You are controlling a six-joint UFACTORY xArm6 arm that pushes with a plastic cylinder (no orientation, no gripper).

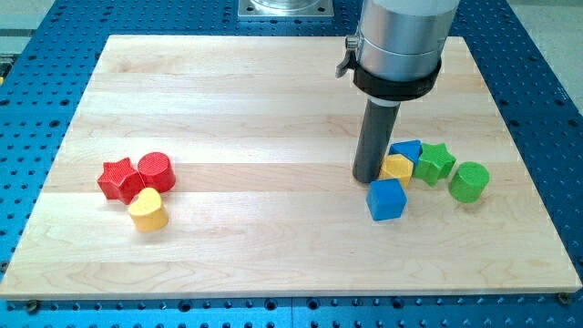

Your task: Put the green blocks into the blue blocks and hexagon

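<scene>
Green blocks nearly gathered with the blue blocks and yellow hexagon on the right of the tabletop.

The green star already sits against the far blue block and just beside the yellow hexagon, so that one looks done. The green cylinder lies just to its right, close but seemingly apart from the cluster, and I judge it needs a short push leftward. The near blue cube sits just in front of the hexagon. My end effector is a plain rod with nothing to open or hold; my tip rests on the tabletop touching or just left of the hexagon, on the far side from both green blocks. Well apart on the left lie a red star, a red cylinder and a yellow heart.
</scene>
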